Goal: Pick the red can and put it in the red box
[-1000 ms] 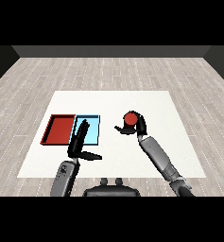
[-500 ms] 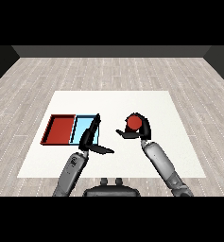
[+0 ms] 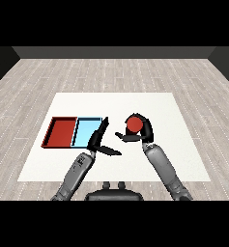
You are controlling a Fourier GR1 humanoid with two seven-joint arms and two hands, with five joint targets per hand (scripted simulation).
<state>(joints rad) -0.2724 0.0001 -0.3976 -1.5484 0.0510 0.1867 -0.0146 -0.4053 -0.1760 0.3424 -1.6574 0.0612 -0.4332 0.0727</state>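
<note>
red can (image 3: 133, 124) in the curled right hand (image 3: 144, 131), left hand (image 3: 98, 140) straight-fingered beside the light blue tray (image 3: 87, 132)

Left robot hand (image 3: 99, 140) blocks path to red tray (image 3: 61, 132).

Colours and patterns, head view.

Table (image 3: 183, 144): plain white, no pattern. Floor (image 3: 48, 79): light grey wood-plank pattern with visible board seams; dark wall band behind it. Red tray (image 3: 63, 132): red floor, darker rim. Blue tray (image 3: 87, 132): light blue floor, dark rim. Can (image 3: 134, 124): solid red, no marking legible. Left hand (image 3: 99, 144): black throughout. Right hand (image 3: 137, 135): black throughout. Left forearm (image 3: 77, 171): grey, with small dark marks near the wrist end. Right forearm (image 3: 162, 166): grey, lighter along its upper face. The two trays differ in colour only, as far as can be seen.
</note>
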